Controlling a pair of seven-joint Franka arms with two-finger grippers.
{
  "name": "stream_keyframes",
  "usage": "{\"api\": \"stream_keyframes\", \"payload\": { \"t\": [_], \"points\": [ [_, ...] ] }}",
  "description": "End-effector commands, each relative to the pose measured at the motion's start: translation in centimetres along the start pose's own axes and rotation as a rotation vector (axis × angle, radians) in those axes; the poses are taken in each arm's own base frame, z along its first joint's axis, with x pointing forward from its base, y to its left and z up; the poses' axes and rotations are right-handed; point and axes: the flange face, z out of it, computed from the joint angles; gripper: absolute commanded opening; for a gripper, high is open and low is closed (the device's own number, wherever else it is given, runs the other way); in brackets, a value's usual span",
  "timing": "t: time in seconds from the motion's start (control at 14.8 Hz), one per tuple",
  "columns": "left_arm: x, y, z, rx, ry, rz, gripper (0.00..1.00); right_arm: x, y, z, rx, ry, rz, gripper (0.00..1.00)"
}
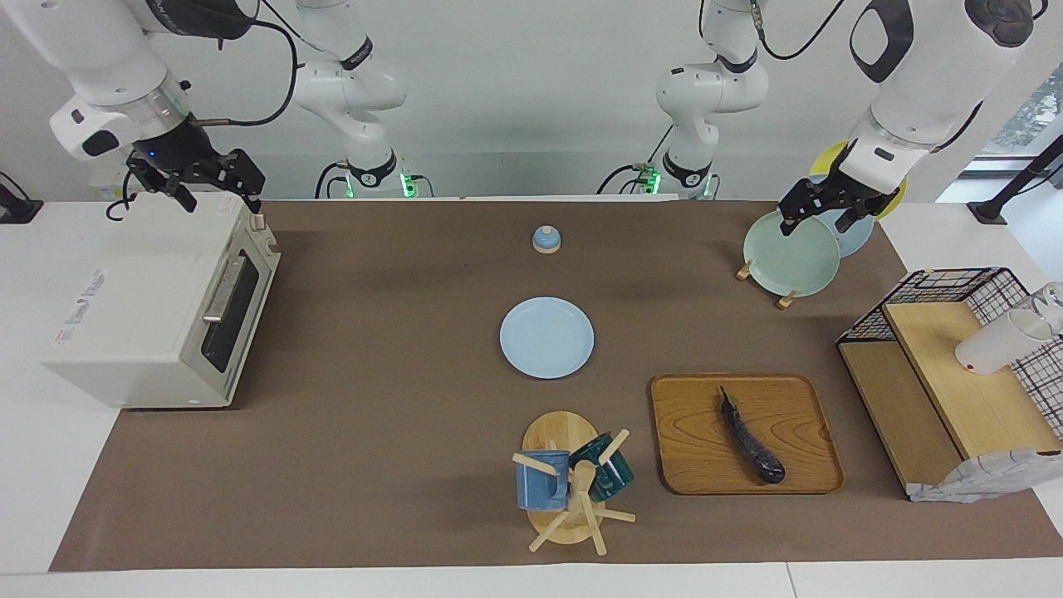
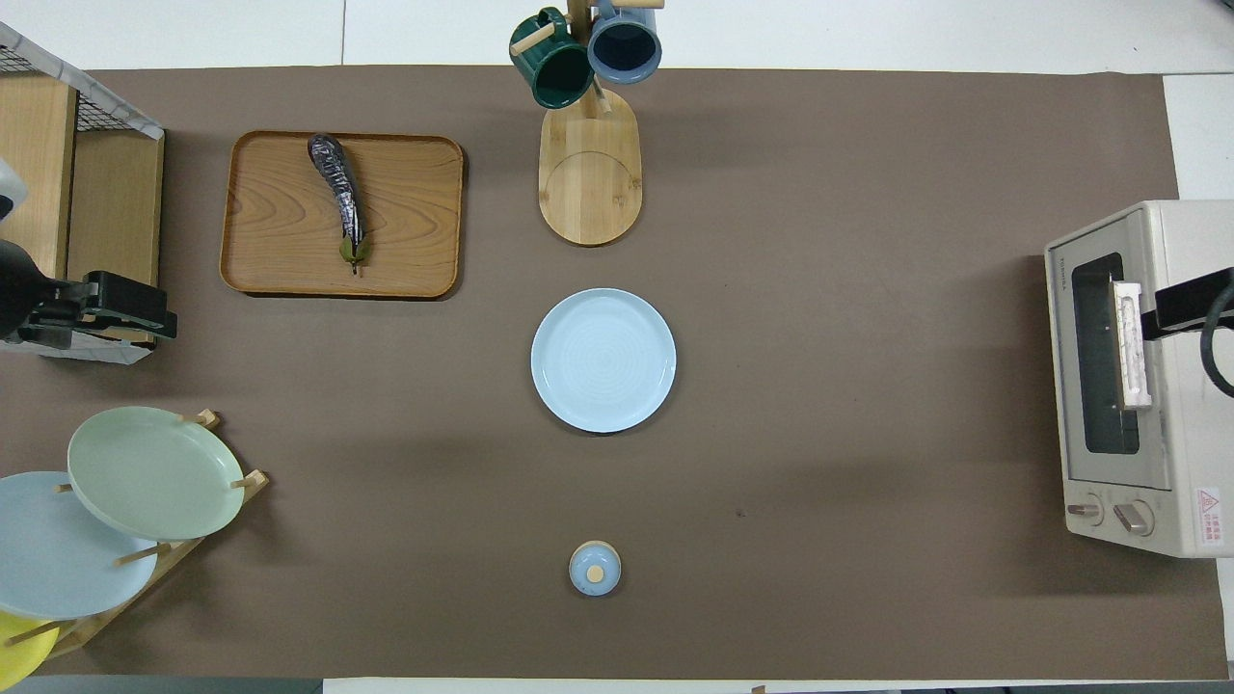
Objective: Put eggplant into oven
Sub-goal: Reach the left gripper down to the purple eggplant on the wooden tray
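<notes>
The eggplant (image 1: 751,438) (image 2: 337,191) is long, dark purple and glossy, and it lies on a wooden tray (image 1: 689,432) (image 2: 415,212) toward the left arm's end of the table. The cream-white oven (image 1: 133,282) (image 2: 1152,386) stands at the right arm's end, with its dark glass door shut. My right gripper (image 1: 220,201) (image 2: 1162,308) hangs open over the oven's top edge by the door. My left gripper (image 1: 815,220) (image 2: 125,310) hangs open between the plate rack and the wire shelf, well apart from the eggplant. Neither gripper holds anything.
A light blue plate (image 1: 546,337) (image 2: 603,360) lies mid-table, and a small blue lid (image 1: 546,239) sits nearer to the robots. A mug tree (image 1: 573,482) holds two mugs beside the tray. A plate rack (image 1: 793,253) and a wire shelf (image 1: 955,374) with a white cup stand at the left arm's end.
</notes>
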Motion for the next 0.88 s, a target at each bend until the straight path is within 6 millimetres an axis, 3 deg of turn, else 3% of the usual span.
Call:
{"api": "stream_keyframes", "payload": {
  "t": [0.0,0.67,0.74,0.81],
  "points": [
    [-0.37,0.19,-0.55,0.024,0.015,0.028,1.00,-0.45,0.02,-0.25,-0.001,0.009,0.011,1.00],
    [-0.18,0.30,-0.01,0.020,0.049,0.018,1.00,-0.32,0.06,0.09,-0.004,0.014,0.004,1.00],
    [-0.02,0.30,0.03,0.019,0.058,0.018,1.00,-0.35,0.08,0.23,-0.003,0.022,-0.001,0.74],
    [0.47,0.33,-0.19,0.017,0.094,0.029,1.00,-0.41,0.17,0.55,-0.003,0.017,-0.001,0.40]
  ]
}}
